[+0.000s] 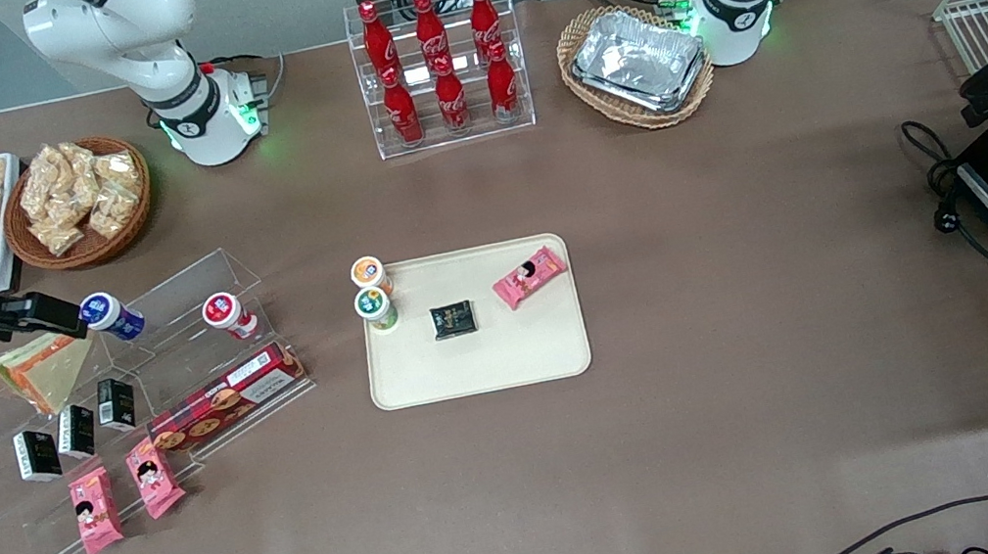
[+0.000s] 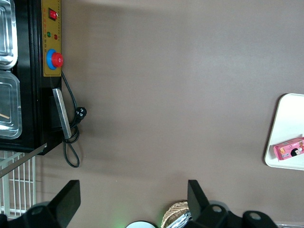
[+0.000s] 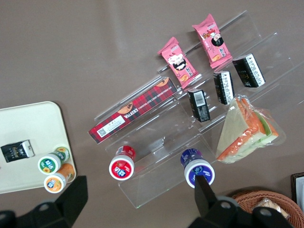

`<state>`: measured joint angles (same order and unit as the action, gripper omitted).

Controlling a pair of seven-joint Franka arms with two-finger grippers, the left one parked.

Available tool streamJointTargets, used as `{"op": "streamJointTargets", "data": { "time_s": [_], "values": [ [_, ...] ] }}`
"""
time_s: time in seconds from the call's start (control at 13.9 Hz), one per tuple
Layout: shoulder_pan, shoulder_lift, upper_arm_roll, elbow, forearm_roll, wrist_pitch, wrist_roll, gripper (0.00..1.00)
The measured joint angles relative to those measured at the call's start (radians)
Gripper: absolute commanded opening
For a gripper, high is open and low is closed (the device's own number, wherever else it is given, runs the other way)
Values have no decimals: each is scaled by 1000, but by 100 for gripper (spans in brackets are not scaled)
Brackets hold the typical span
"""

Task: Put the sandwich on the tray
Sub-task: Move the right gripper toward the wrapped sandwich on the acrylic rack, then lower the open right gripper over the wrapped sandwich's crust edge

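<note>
The sandwich (image 1: 48, 372) is a clear-wrapped triangular wedge with orange and green layers, lying on a clear acrylic rack (image 1: 163, 314) at the working arm's end of the table. It also shows in the right wrist view (image 3: 247, 133). My right gripper (image 1: 54, 315) hovers above the rack, just over the sandwich's farther edge and beside a blue-lidded cup (image 1: 109, 315). In the right wrist view the gripper (image 3: 140, 199) is open and empty, fingers (image 3: 76, 194) wide apart. The cream tray (image 1: 478, 364) lies mid-table, and shows in the right wrist view (image 3: 33, 128).
The tray holds two small cups (image 1: 372, 291), a black packet (image 1: 452, 319) and a pink packet (image 1: 530, 276). The rack holds a red-lidded cup (image 1: 226, 314), black boxes (image 1: 75, 430), a tartan biscuit box (image 1: 226, 397) and pink packets (image 1: 122, 494). Cola bottles (image 1: 440, 62) and baskets (image 1: 633, 62) stand farther back.
</note>
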<state>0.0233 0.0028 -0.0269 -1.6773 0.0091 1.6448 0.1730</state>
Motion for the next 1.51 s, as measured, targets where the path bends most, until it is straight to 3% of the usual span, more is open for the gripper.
{"op": "streamJointTargets", "data": {
  "time_s": [0.72, 1.51],
  "values": [
    [-30, 2, -23, 0, -4, -5, 2, 100],
    [-187, 27, -29, -4, 24, -10, 58, 100]
  ]
}}
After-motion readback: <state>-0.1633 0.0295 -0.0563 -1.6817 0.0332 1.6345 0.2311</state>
